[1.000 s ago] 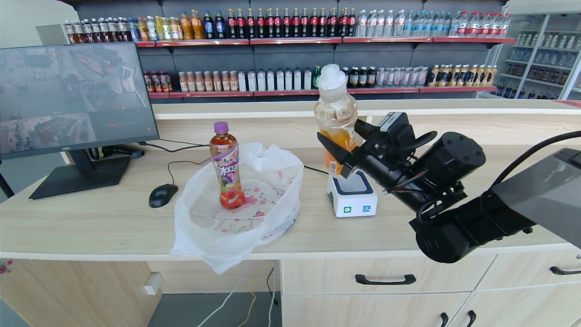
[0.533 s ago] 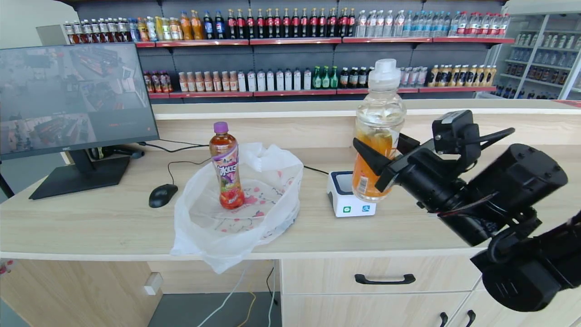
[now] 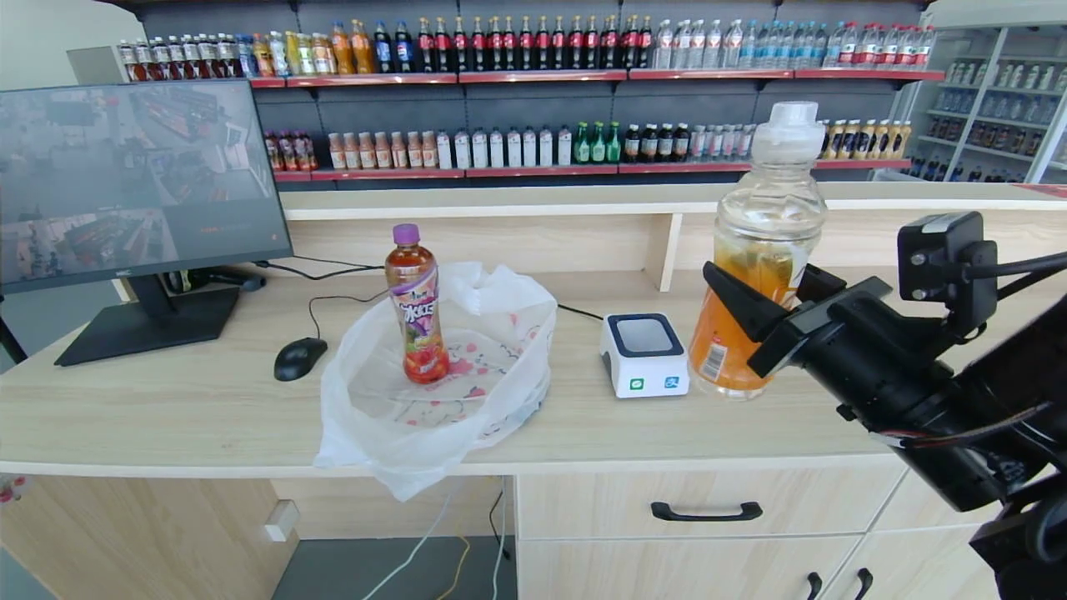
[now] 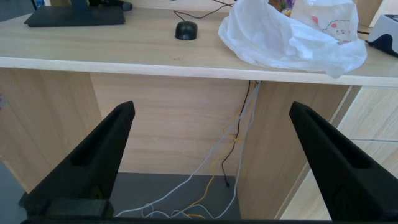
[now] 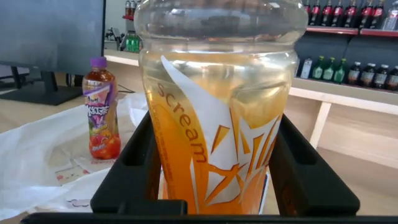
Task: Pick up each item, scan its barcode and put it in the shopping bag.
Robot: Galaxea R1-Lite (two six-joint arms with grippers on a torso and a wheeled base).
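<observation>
An orange drink bottle (image 3: 754, 275) with a white cap is upright just right of the white barcode scanner (image 3: 643, 354), held in my right gripper (image 3: 767, 312), which is shut on its lower half. Up close in the right wrist view the bottle (image 5: 214, 124) sits between the dark fingers (image 5: 134, 171). A purple-capped red drink bottle (image 3: 415, 307) stands inside the white shopping bag (image 3: 442, 375) on the counter, also visible as the bottle (image 5: 102, 109) beyond. My left gripper (image 4: 211, 162) hangs open below the counter edge, in front of the cabinet, with nothing between its fingers.
A monitor (image 3: 137, 183) on a black stand and a black mouse (image 3: 298, 357) with its cable sit at the counter's left. A raised back ledge (image 3: 583, 200) runs behind the counter. Drawers with black handles (image 3: 707, 510) are below. Cables (image 4: 230, 155) hang under the counter.
My right arm has carried the orange bottle rightward, from above the scanner to the counter space right of it. The bag and the red bottle have stayed put.
</observation>
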